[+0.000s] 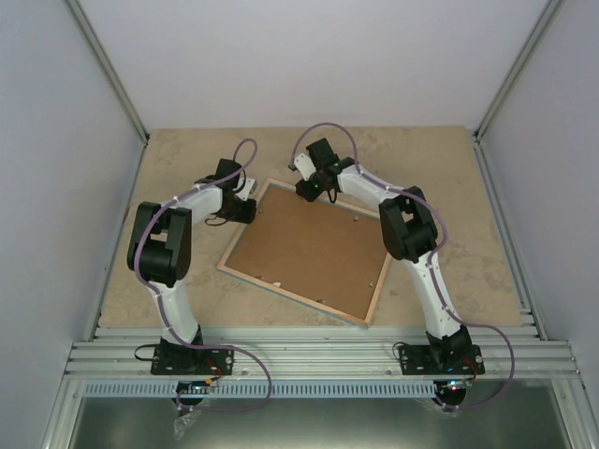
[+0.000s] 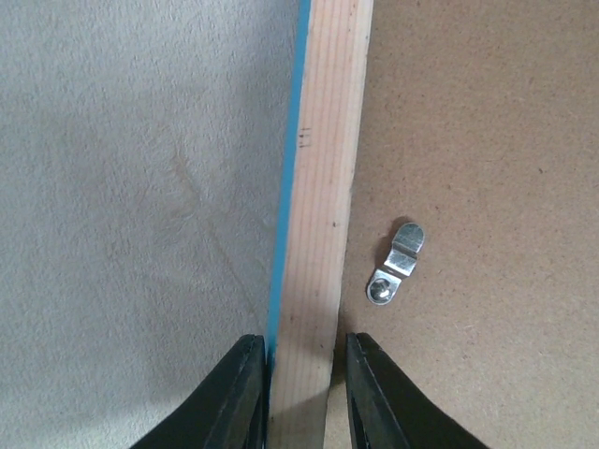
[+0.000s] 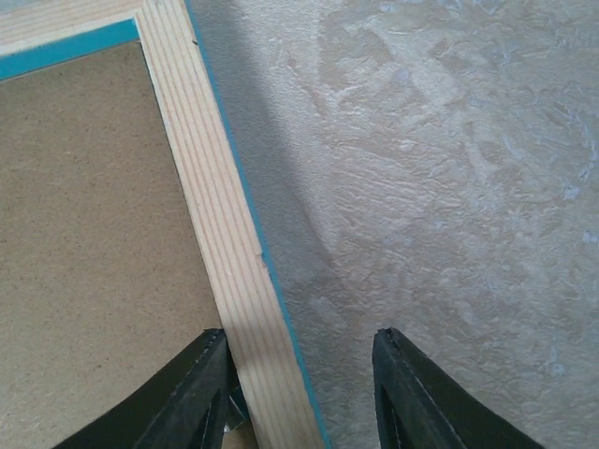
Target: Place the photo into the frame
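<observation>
the frame (image 1: 290, 296) lies face down in the middle of the table (image 1: 449, 187), turned at an angle, bare wood rim up and the brown backing board (image 1: 309, 248) filling it. the left gripper (image 2: 304, 351) is closed on the frame's left rim near its far corner, one finger on each side, beside a small metal clip (image 2: 398, 264). the right gripper (image 3: 299, 341) stands open astride the far rim, some way right of the far corner, its fingers wide apart.
</observation>
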`<state>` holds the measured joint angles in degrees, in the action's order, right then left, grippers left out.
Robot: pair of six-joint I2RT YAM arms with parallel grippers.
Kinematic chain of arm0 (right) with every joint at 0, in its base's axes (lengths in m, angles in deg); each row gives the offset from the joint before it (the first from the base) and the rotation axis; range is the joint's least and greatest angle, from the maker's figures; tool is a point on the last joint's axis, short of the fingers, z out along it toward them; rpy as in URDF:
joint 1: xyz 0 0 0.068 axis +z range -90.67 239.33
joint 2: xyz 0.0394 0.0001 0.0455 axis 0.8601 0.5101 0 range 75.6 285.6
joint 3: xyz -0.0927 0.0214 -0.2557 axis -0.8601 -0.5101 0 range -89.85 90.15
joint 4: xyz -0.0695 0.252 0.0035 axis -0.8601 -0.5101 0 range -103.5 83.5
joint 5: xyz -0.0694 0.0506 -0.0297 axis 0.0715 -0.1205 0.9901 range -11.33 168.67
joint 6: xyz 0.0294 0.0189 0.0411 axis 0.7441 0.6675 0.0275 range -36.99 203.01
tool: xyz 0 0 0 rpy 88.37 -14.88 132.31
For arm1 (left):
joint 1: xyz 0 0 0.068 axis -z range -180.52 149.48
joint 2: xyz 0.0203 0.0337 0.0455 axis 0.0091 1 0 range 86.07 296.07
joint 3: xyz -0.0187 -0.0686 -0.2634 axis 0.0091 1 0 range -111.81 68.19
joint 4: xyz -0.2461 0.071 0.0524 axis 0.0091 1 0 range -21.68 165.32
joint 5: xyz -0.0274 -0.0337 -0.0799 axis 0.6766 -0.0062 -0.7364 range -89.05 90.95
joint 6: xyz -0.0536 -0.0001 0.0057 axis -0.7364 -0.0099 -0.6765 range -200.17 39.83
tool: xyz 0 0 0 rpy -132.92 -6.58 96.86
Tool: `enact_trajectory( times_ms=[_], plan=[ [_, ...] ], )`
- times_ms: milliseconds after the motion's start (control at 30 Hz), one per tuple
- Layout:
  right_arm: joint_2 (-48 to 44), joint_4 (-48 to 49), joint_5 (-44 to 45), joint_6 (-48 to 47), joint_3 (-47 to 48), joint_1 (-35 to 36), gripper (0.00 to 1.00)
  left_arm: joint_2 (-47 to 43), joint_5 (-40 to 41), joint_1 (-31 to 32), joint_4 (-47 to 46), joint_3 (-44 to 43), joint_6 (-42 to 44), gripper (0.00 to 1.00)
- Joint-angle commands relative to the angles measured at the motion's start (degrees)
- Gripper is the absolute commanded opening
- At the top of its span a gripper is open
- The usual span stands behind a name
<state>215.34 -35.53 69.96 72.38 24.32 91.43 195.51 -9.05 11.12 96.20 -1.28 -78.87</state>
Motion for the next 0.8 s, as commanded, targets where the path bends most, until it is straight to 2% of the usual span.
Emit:
enact_trajectory(
  times_ms=[0, 167, 300, 433, 767],
  plan=[
    [0.91, -3.65, 1.62, -0.83, -0.16, -0.61, 0.46, 1.95, 0.78, 1.04, 2.32, 1.68, -0.31, 0.26],
    [-2.02, -4.30, 3.21, -2.99, 0.67, -2.29, 0.58, 1.83, 1.17, 0.97, 2.21, 1.66, -0.63, 0.27],
    [-5.62, -6.20, -5.98, -3.68, 2.25, -5.22, 0.72, 2.16, 1.17, 1.03, 2.27, 1.34, -0.75, 0.28],
    [-11.48, -7.62, -13.72, -8.38, -2.11, -8.08, 0.82, 2.41, 0.89, 1.02, 2.42, 0.88, -0.74, 0.29],
    [-23.65, -14.23, -18.55, -27.92, -21.25, -15.64, 0.83, 2.51, 0.01, 1.02, 2.52, 0.69, -0.75, 0.30]
  ],
)
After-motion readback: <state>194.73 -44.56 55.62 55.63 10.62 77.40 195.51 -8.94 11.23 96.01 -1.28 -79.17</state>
